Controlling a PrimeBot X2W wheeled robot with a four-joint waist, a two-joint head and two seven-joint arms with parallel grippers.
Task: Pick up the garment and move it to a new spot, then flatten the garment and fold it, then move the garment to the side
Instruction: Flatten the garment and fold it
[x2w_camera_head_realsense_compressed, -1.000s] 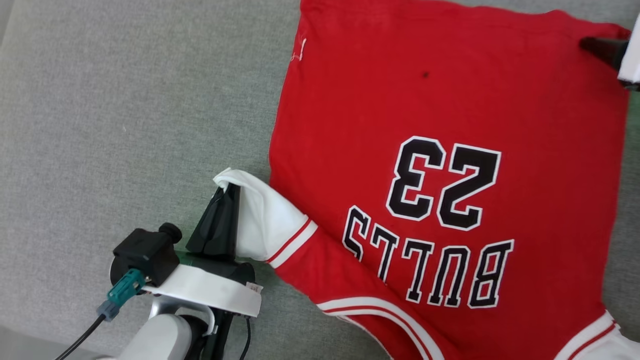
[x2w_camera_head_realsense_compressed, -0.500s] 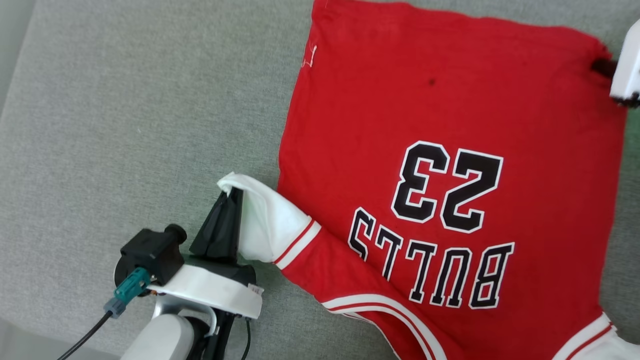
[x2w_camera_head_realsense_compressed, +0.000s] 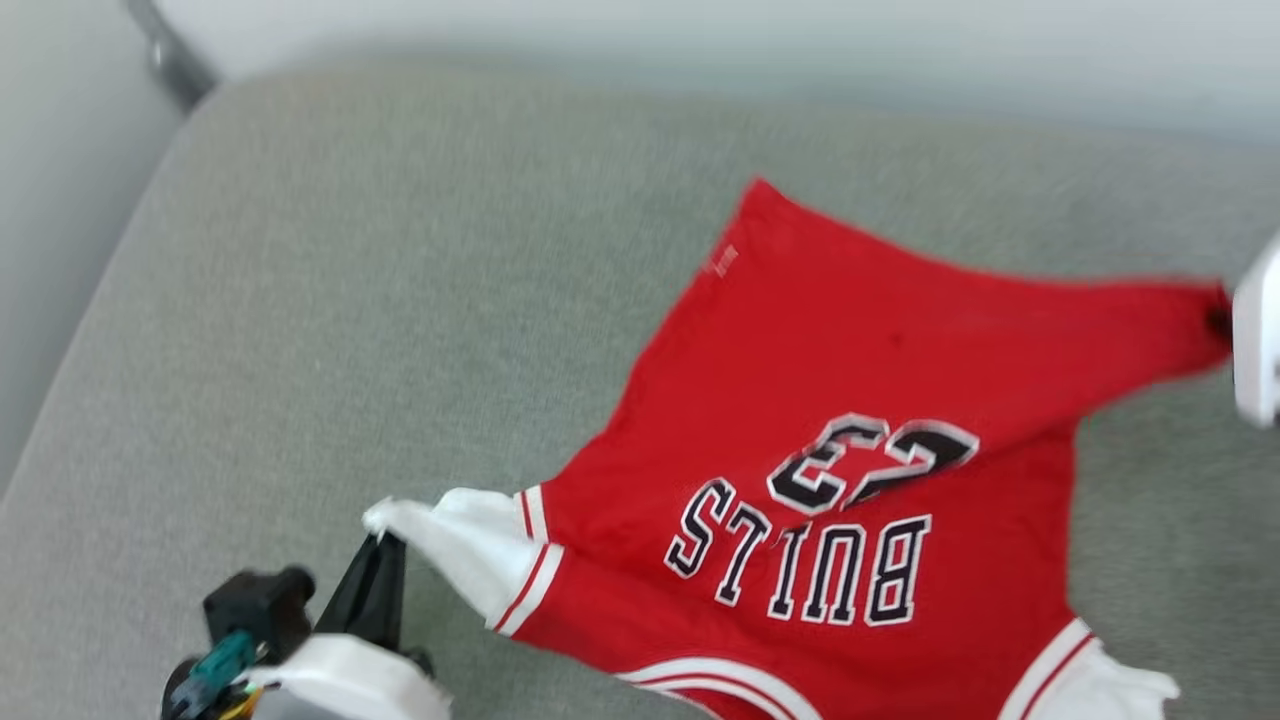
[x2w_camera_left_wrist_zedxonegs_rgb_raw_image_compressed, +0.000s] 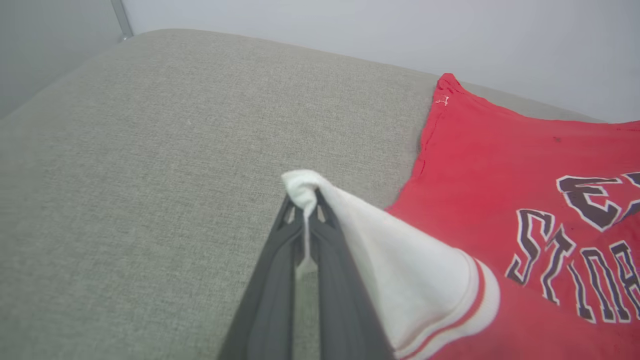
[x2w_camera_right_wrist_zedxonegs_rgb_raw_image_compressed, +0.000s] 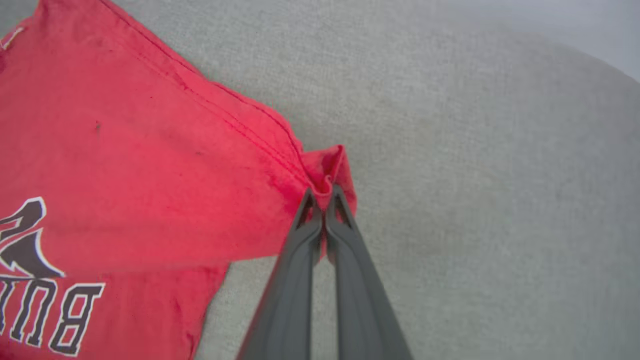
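Here the left hand clenches the near-left white sleeve of the garment, the right hand its far-right corner — it spans the grey cushion, the 23 creased, half-hidden.

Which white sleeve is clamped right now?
The left sleeve, its tip pinched in the left gripper; the other sleeve lies free at the head view's lower right.

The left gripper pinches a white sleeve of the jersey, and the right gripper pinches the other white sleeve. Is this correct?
Not quite: the right wrist view shows the right gripper shut on a red corner of the garment. The left gripper does pinch a white sleeve.
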